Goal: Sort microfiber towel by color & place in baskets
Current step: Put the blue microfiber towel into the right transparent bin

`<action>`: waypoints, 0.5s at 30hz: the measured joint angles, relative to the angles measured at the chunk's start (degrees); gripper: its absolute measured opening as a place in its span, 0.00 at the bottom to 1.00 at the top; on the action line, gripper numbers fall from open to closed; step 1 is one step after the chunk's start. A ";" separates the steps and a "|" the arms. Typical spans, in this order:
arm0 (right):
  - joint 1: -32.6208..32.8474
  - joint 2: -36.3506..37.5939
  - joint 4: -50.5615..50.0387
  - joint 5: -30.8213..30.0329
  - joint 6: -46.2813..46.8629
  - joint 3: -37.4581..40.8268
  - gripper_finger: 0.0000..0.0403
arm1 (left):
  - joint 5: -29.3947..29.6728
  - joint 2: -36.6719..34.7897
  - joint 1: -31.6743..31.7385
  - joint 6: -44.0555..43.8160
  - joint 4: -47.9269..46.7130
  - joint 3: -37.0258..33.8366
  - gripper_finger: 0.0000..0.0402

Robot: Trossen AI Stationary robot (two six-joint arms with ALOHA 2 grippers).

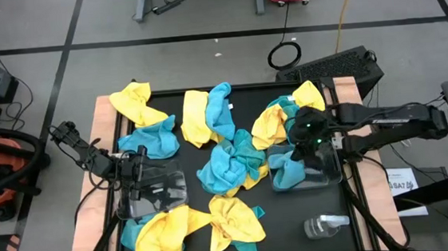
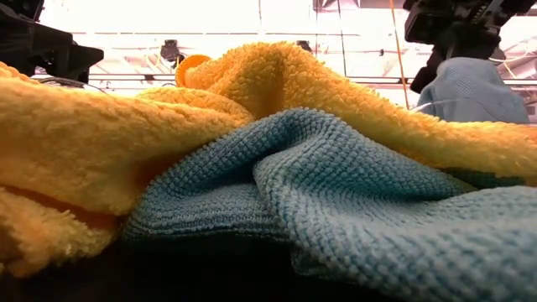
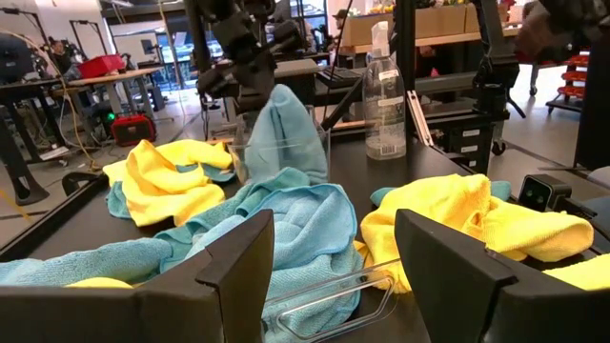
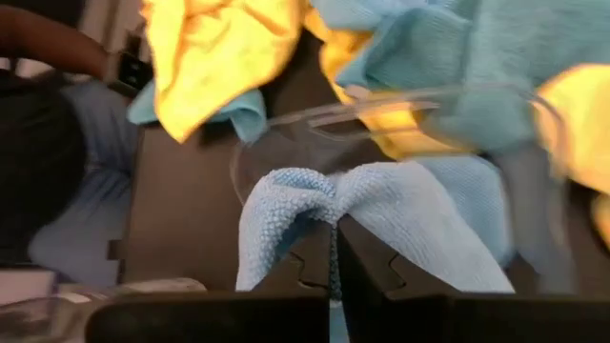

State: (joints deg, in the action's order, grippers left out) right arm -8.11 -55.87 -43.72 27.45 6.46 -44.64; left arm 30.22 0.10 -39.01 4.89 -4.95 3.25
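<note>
Black table (image 1: 208, 231): two baskets (image 1: 151, 195), one bottle (image 1: 325, 226).

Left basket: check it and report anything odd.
The left basket looks upright on the table, mouth facing up, no towel clearly inside. The right basket stands upright with a blue towel hanging into it.
</note>
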 joint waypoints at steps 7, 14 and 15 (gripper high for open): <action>1.72 -6.91 4.74 2.36 -0.85 1.42 0.00 | 0.00 -0.02 -0.01 0.00 -0.02 0.00 0.56; 3.03 -14.90 7.33 2.70 -1.28 1.46 0.02 | 0.02 -0.02 -0.01 0.00 0.00 -0.02 0.56; 3.01 -15.96 7.71 2.66 -1.44 1.46 0.02 | 0.02 0.00 -0.01 0.00 0.00 -0.02 0.56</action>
State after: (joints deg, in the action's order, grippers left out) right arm -5.10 -71.82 -36.01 30.11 5.01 -43.18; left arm 30.24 0.10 -39.03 4.89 -4.95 3.22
